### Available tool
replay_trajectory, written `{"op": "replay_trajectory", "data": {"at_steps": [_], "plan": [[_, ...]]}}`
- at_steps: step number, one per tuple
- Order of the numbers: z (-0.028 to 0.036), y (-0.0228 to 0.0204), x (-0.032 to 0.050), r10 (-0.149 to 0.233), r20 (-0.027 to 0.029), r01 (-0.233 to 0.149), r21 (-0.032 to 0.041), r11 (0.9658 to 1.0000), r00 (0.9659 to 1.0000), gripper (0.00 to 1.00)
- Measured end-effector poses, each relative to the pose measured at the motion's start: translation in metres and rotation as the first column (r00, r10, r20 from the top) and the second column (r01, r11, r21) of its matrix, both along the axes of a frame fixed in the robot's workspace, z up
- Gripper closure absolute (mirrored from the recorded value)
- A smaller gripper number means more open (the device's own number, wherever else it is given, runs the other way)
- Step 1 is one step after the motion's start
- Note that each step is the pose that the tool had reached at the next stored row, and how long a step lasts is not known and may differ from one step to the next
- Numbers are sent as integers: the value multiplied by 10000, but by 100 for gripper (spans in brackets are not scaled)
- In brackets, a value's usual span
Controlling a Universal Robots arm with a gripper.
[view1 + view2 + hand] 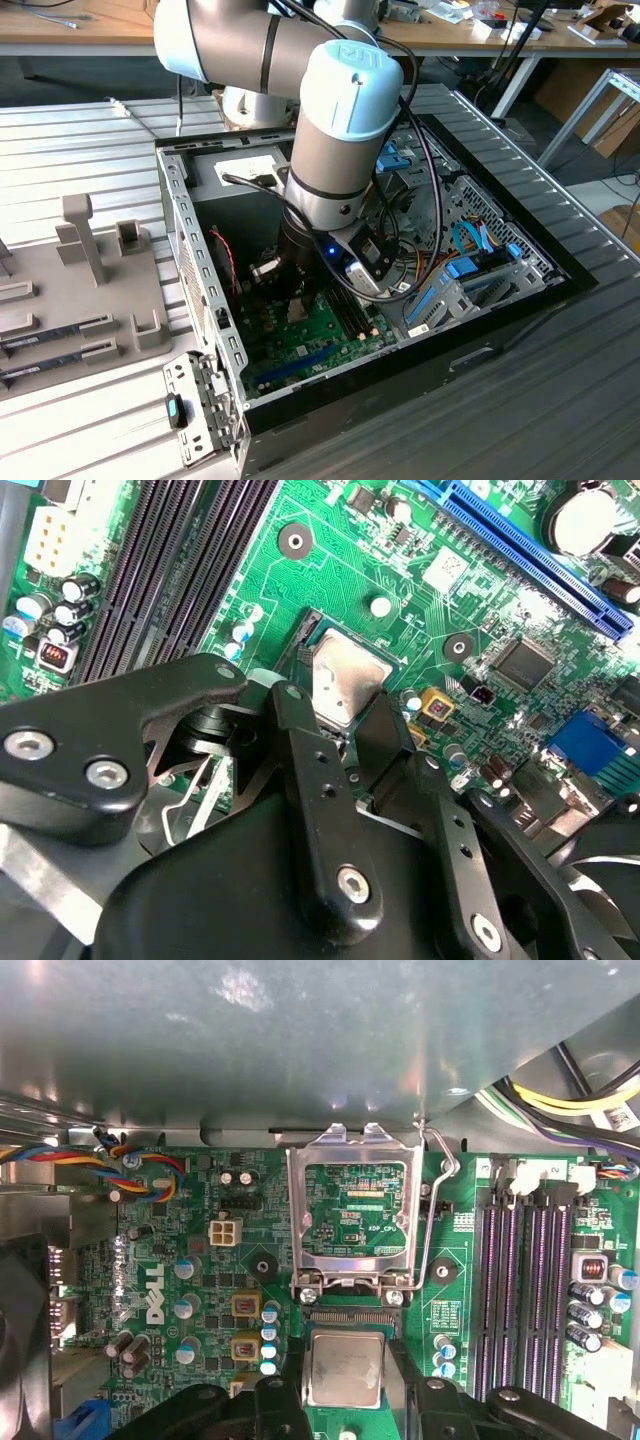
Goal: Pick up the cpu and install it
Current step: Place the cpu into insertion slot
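Note:
The cpu (343, 1370), a silvery square chip with a thin green rim, sits between my gripper's (345, 1378) dark fingers (292, 1368), which press on its two opposite sides. It is level over the socket (350, 1318), where a strip of contacts shows beside the chip. The socket's metal load frame (347, 1210) is swung up open, with its wire lever (440, 1175) released. In the second wrist view the cpu (345, 675) lies inside the dark socket rim, with my gripper (338, 708) closed around it. In the exterior view my gripper (291, 290) reaches down into the open computer case (200, 280).
Black memory slots (525, 1290) run beside the socket. A long blue expansion slot (530, 555) lies further off on the green board. Coloured cables (140, 1175) hang near the case wall. A grey fixture tray (80, 290) stands at the exterior view's left.

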State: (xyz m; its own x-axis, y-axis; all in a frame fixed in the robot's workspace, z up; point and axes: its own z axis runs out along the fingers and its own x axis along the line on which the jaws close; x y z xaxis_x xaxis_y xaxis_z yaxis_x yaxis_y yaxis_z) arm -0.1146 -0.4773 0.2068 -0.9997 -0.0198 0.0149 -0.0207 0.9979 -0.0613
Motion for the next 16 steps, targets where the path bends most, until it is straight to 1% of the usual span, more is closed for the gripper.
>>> {"op": "replay_trajectory", "data": {"at_steps": [3, 7, 16], "plan": [[-7, 0, -11, -30, 0, 30, -1, 10000, 10000, 56], [-32, -2, -12, -195, -2, 195, -2, 9998, 9998, 56], [-55, -11, 2, -196, -4, 196, -2, 9998, 9998, 56]]}}
